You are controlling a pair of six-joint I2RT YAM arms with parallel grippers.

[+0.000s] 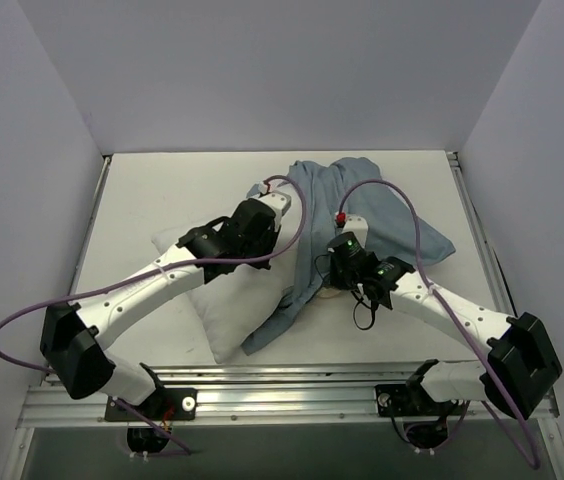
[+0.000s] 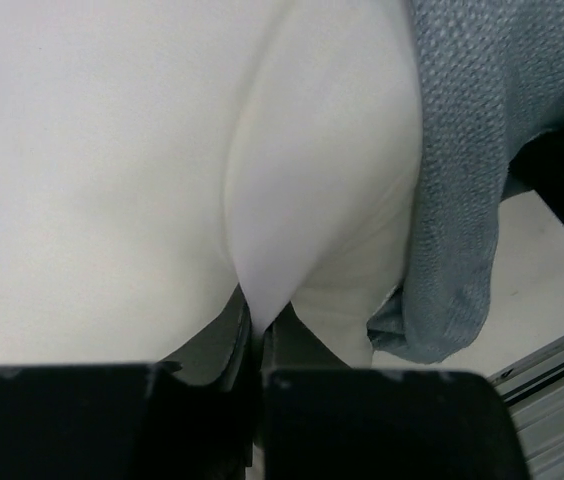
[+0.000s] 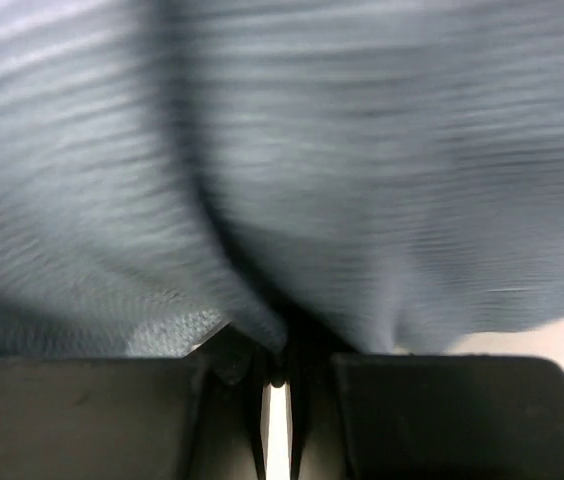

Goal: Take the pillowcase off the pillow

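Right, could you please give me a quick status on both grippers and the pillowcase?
Left gripper shut on pillow fabric. Right gripper shut on pillowcase. Pillow's near end bare, far end under pillowcase. Nothing seen in the way.

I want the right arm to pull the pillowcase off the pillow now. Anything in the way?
Nothing visible does. The right gripper is shut on the pillowcase, the left gripper is shut on the pillow, and no other object shows near the cloth. Only both arms' own purple cables arc above it.
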